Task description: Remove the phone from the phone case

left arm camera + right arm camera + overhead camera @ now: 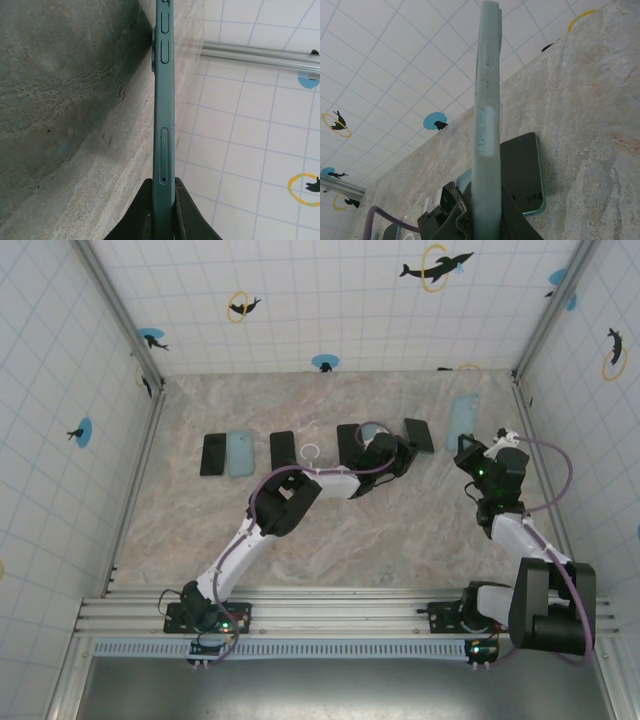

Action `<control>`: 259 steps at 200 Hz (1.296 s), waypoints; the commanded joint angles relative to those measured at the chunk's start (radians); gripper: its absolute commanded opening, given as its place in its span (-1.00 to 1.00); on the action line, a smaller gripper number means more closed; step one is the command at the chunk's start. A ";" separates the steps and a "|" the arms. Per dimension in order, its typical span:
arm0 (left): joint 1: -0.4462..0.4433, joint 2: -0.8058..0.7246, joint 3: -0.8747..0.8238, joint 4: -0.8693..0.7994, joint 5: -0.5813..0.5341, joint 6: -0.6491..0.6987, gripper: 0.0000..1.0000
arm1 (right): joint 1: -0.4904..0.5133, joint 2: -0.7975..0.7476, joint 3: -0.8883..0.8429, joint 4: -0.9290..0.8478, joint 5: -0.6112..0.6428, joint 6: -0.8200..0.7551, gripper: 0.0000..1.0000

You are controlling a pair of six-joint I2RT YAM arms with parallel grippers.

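The phone (163, 125) is already outside of its case. It is a dark green handset, seen from its thin edge in the left wrist view, where two long side buttons and a small tray slot with a pin hole show on the frame. The left gripper (163, 194) is closed on the lower end of it, and its black fingers (137, 217) press on the two flat faces. The marble-patterned table (400, 540) lies close along one side of the phone; I cannot tell if the phone touches it.

The phone case (487, 100) is pale blue-green and empty. The right gripper (486, 200) is closed on its lower end and holds it with its edge to the wrist camera, lifted from the table. The raised shapes for the buttons show on its side.

In the top view the phone is at the far middle of the table, just beyond the left gripper, and the case is near it on the right, with a small gap between the two. They do not touch.

Along the far left part of the table lie, from left to right, a black phone (213, 453), a light blue case (240, 453) just beside it, a second black phone (282, 450) and a small white ring (310, 451). A third black phone (350, 440) lies partly under the left arm. The walls (330, 300) are white tiles with dolphin stickers.
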 commanded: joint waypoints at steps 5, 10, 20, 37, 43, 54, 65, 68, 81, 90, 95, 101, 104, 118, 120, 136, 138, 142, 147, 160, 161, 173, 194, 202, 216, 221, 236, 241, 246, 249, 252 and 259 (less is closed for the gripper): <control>-0.010 0.026 0.041 -0.035 0.010 -0.019 -0.97 | -0.007 -0.013 -0.014 0.032 -0.017 -0.004 -0.98; -0.011 0.022 0.041 -0.040 0.009 -0.015 -0.91 | -0.008 -0.010 -0.015 0.032 -0.017 -0.005 -0.98; -0.011 0.015 0.039 -0.049 0.009 -0.005 -0.81 | -0.008 -0.010 -0.014 0.032 -0.016 -0.004 -0.97; -0.014 0.002 0.039 -0.070 0.001 0.010 -0.71 | -0.008 -0.005 -0.014 0.036 -0.019 -0.005 -0.97; -0.014 0.001 0.040 -0.075 0.003 0.016 -0.68 | -0.008 -0.003 -0.013 0.036 -0.021 -0.003 -0.97; -0.015 -0.005 0.038 -0.081 0.004 0.023 -0.62 | -0.008 -0.002 -0.014 0.036 -0.023 -0.003 -0.97; -0.015 -0.011 0.030 -0.087 0.004 0.028 -0.56 | -0.008 -0.001 -0.016 0.036 -0.024 -0.003 -0.97; -0.015 -0.014 0.028 -0.086 0.004 0.027 -0.55 | -0.008 -0.002 -0.016 0.036 -0.023 -0.003 -0.97; -0.017 -0.017 0.020 -0.082 0.006 0.026 -0.49 | -0.008 -0.001 -0.016 0.034 -0.023 -0.004 -0.97; -0.019 -0.017 0.021 -0.084 0.006 0.027 -0.46 | -0.007 0.000 -0.017 0.035 -0.023 -0.004 -0.97; -0.020 -0.017 0.023 -0.084 0.007 0.027 -0.44 | -0.008 0.000 -0.016 0.035 -0.024 -0.003 -0.97; -0.020 -0.019 0.024 -0.089 0.009 0.030 -0.43 | -0.008 0.001 -0.016 0.034 -0.025 -0.003 -0.97; -0.020 -0.022 0.023 -0.092 0.010 0.031 -0.42 | -0.008 0.001 -0.016 0.034 -0.026 -0.003 -0.97; -0.021 -0.035 0.015 -0.104 0.008 0.044 -0.37 | -0.008 0.002 -0.015 0.033 -0.028 -0.003 -0.96; -0.021 -0.037 0.012 -0.106 0.007 0.046 -0.36 | -0.008 0.001 -0.015 0.033 -0.029 -0.003 -0.96; -0.022 -0.061 -0.002 -0.140 -0.012 0.075 -0.31 | -0.007 0.001 -0.015 0.031 -0.029 -0.004 -0.96; -0.023 -0.063 -0.003 -0.143 -0.015 0.079 -0.30 | -0.007 0.001 -0.015 0.031 -0.029 -0.005 -0.96; -0.023 -0.066 -0.002 -0.149 -0.016 0.086 -0.29 | -0.008 0.000 -0.015 0.031 -0.029 -0.006 -0.96; -0.023 -0.071 -0.002 -0.158 -0.020 0.095 -0.28 | -0.007 0.001 -0.016 0.030 -0.029 -0.006 -0.95; -0.023 -0.078 -0.002 -0.174 -0.022 0.109 -0.24 | -0.007 -0.001 -0.017 0.027 -0.030 -0.009 -0.96; -0.023 -0.079 -0.002 -0.175 -0.022 0.110 -0.23 | -0.007 -0.002 -0.016 0.027 -0.030 -0.010 -0.96; -0.023 -0.083 -0.008 -0.185 -0.022 0.115 -0.19 | -0.007 -0.002 -0.017 0.023 -0.030 -0.010 -0.95; -0.025 -0.091 -0.012 -0.189 -0.022 0.112 -0.15 | -0.008 0.001 -0.015 0.022 -0.034 -0.011 -0.95; -0.025 -0.097 -0.011 -0.199 -0.024 0.118 -0.13 | -0.007 0.001 -0.013 0.022 -0.036 -0.009 -0.95; -0.025 -0.107 -0.014 -0.217 -0.033 0.124 -0.08 | -0.008 0.003 -0.011 0.022 -0.039 -0.007 -0.95; -0.025 -0.112 -0.016 -0.223 -0.036 0.125 -0.08 | -0.006 0.004 -0.009 0.022 -0.039 -0.006 -0.95; -0.026 -0.121 -0.019 -0.246 -0.049 0.130 -0.04 | -0.006 0.005 -0.007 0.022 -0.041 -0.003 -0.95; -0.026 -0.124 -0.021 -0.249 -0.050 0.130 -0.03 | -0.006 0.004 -0.007 0.022 -0.042 -0.003 -0.95; -0.027 -0.127 -0.019 -0.253 -0.053 0.132 -0.01 | -0.005 0.004 -0.007 0.022 -0.043 -0.004 -0.95; -0.028 -0.127 -0.019 -0.258 -0.055 0.135 0.00 | -0.005 0.004 -0.006 0.022 -0.043 -0.004 -0.95; -0.029 -0.129 -0.017 -0.261 -0.057 0.138 0.01 | -0.005 0.005 -0.006 0.023 -0.042 -0.004 -0.94; -0.031 -0.134 -0.017 -0.276 -0.066 0.146 0.05 | -0.005 0.005 -0.008 0.022 -0.041 -0.004 -0.95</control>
